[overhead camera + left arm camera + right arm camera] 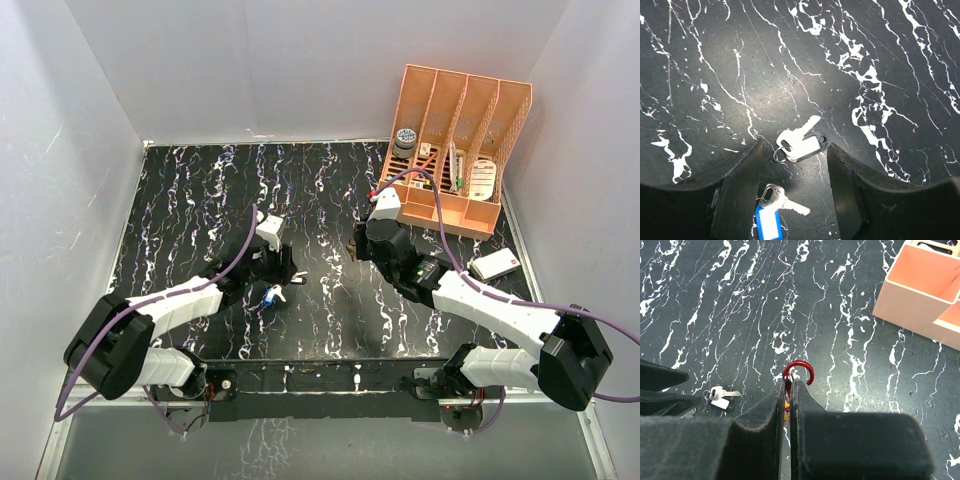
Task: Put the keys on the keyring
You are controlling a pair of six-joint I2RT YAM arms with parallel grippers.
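My left gripper [794,151] stands open just above the table. A silver key with a white tag in a black frame [799,144] lies flat between its fingertips, and a key with a blue tag [771,212] lies further back between the fingers; neither is gripped. From above, the blue key [271,296] and the white key [298,279] lie by the left gripper [274,263]. My right gripper [788,385] is shut on the red keyring [799,371], whose open hook sticks out past the fingertips. Bits of yellow and red show in the slit between the pads.
An orange desk organizer [455,150] with small items stands at the back right, and its corner [920,290] lies ahead of the right gripper. A white device [495,265] lies by the right arm. White walls enclose the black marbled table [200,190].
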